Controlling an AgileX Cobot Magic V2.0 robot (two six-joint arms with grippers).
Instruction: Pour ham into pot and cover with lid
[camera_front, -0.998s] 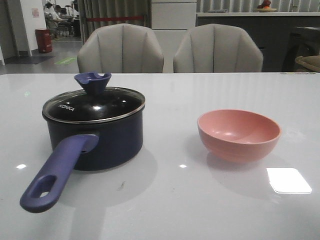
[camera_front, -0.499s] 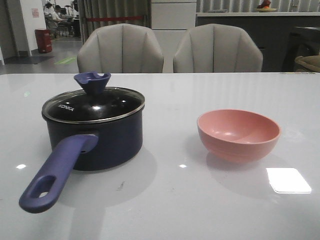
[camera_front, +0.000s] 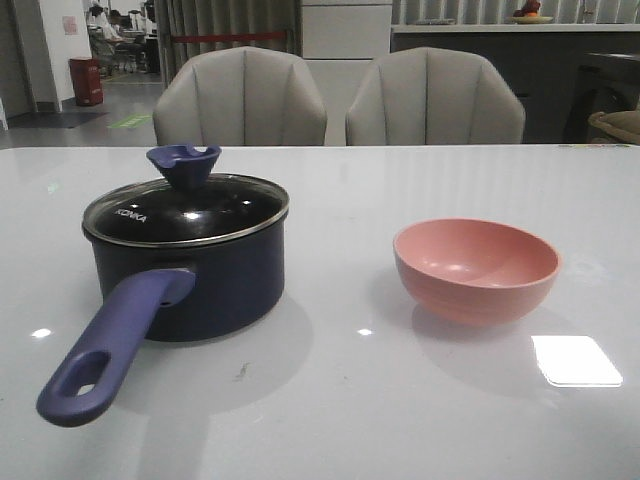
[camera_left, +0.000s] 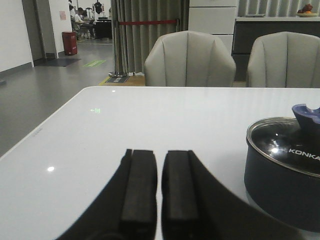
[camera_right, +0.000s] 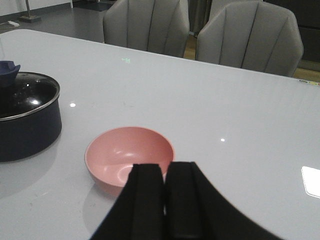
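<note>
On my front camera, a dark navy pot (camera_front: 190, 285) sits on the white table (camera_front: 340, 400), left of centre, its purple-blue handle (camera_front: 105, 350) pointing toward me. The glass lid (camera_front: 185, 210), marked KONKA, with a blue notched knob (camera_front: 183, 162), covers it, so I cannot see inside. A pink bowl (camera_front: 475, 268) stands well apart on the right, empty. My left gripper (camera_left: 159, 192) and right gripper (camera_right: 164, 200) are both clenched on nothing, away from the pot.

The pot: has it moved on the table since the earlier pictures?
No. The pot sits in the same spot relative to the pink bowl and the chairs behind.
</note>
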